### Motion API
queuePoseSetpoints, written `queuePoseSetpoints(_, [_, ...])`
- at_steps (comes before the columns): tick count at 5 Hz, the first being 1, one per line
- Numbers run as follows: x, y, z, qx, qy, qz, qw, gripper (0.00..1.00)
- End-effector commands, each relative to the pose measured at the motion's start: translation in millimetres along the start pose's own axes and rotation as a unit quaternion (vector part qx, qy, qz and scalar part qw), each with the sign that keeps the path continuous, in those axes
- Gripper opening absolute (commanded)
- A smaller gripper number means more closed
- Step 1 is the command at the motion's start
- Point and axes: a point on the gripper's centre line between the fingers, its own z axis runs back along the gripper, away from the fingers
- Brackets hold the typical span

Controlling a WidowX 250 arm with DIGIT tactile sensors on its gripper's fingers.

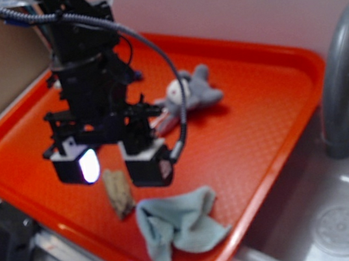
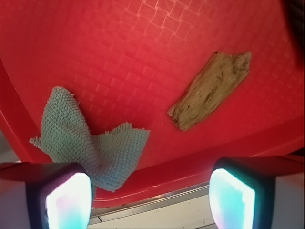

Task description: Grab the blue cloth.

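Blue cloth [image 2: 90,145] lies beside, outside spread jaws.

No legible text or labels; exterior pic's blurry tho.

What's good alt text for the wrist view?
Wrist camera looking down on a red tray: a crumpled blue cloth lies at lower left, partly behind the left of two open fingers, nothing held between them. A rough brown piece of wood lies apart at upper right, and the tray's rim runs along the bottom.
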Motion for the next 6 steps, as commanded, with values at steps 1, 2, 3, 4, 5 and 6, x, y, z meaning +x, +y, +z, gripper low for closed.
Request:
queuePoseSetpoints(1, [-2.7, -0.6, 3.4, -0.004, -0.006, -0.002, 1.0, 1.0])
queuePoseSetpoints(2, [-13.7, -21.8, -9.5, -0.044, -0.024, -0.054, 0.997, 1.0])
queuePoseSetpoints(3, [-24.5, -35.5, -15.3, -0.071, -0.046, -0.082, 0.993, 1.0])
queuePoseSetpoints(4, [-21.2, -45.2, -30.1, -0.055, -0.045, -0.091, 0.993, 1.0])
queuePoseSetpoints(5, [-8.8, -52.5, -49.8, -0.029, -0.052, -0.081, 0.995, 1.0])
queuePoseSetpoints(6, [2.6, -50.9, -59.6, -0.003, -0.053, -0.063, 0.997, 0.83])
